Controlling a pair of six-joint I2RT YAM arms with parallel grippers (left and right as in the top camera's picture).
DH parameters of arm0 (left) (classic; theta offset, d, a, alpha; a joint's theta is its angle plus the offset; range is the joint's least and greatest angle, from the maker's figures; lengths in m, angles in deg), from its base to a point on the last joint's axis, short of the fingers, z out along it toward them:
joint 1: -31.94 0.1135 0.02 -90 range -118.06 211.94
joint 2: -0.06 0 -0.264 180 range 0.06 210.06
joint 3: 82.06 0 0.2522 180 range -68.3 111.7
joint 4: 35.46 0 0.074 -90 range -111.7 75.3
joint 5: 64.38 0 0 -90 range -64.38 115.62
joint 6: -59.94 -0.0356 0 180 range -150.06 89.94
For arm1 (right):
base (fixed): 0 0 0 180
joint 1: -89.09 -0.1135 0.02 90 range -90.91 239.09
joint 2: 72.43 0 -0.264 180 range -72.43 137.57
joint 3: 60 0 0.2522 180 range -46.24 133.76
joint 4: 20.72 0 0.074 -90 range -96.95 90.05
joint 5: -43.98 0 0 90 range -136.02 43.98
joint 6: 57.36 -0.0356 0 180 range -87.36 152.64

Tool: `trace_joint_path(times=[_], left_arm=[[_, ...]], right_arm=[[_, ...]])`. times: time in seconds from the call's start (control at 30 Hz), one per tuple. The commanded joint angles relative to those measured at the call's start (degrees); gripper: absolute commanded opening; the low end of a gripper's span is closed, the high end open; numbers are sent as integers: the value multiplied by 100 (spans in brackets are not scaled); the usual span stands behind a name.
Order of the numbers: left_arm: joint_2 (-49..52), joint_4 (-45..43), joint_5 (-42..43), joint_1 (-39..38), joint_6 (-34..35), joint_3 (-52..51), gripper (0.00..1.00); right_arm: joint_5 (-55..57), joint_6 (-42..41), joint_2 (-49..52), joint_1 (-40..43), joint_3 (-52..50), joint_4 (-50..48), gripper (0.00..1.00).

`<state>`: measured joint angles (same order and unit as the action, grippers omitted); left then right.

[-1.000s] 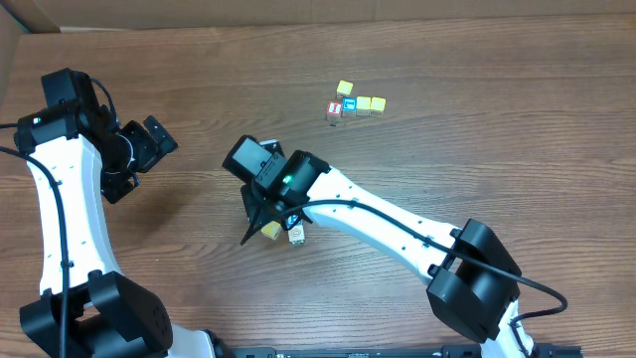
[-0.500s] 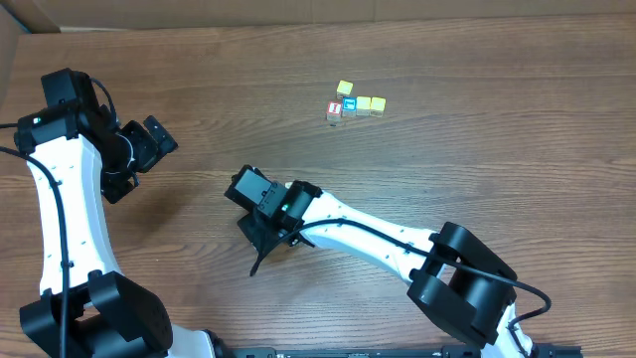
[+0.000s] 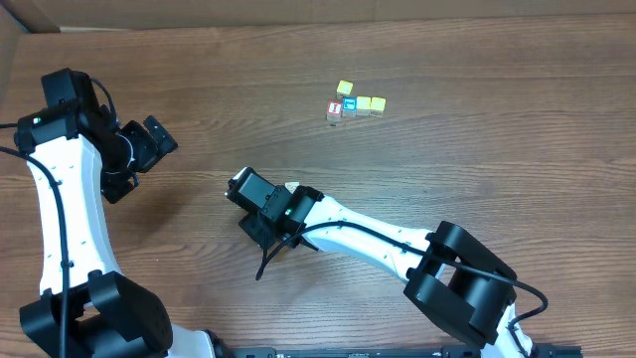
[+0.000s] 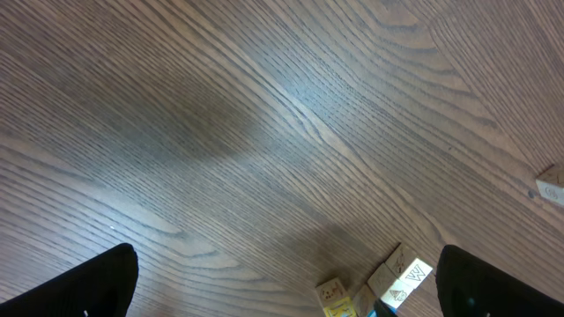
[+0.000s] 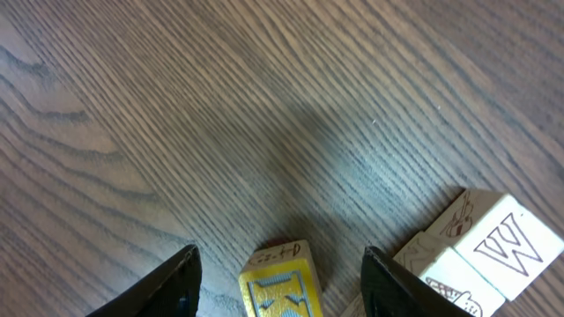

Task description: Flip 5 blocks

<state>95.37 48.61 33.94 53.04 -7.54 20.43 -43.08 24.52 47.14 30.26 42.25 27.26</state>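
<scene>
Our right gripper (image 5: pixel 280 271) stood open above the yellow block (image 5: pixel 276 289) at the frame's bottom edge, not clamping it. Our left gripper (image 4: pixel 286 280) gaped wide, empty. We couldn't tell which blocks (image 3: pixel 353 103) were flipped.

Wood table (image 3: pixel 517 129) bears block cluster (image 3: pixel 363 103), yellow block (image 5: pixel 278 280), W cube (image 5: pixel 507 242)

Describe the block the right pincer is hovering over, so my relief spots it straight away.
Follow the right arm across the wooden table to its pincer. Below its open jaws lies the yellow block. The cream blocks beside it, one marked W, are pale; it alone is yellow.
</scene>
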Motion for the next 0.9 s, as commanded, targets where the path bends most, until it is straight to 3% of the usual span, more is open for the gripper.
trace_joint_path(times=[0.0,0.57,0.87], left_arm=[[4,-7,7,-28,20,-50,100],[4,-7,7,-28,20,-50,100],[4,-7,7,-28,20,-50,100]], right_arm=[[61,116,151,-7,-37,-66,59],[72,109,334,-492,-35,15,45],[393,85,334,-706,-35,133,50]])
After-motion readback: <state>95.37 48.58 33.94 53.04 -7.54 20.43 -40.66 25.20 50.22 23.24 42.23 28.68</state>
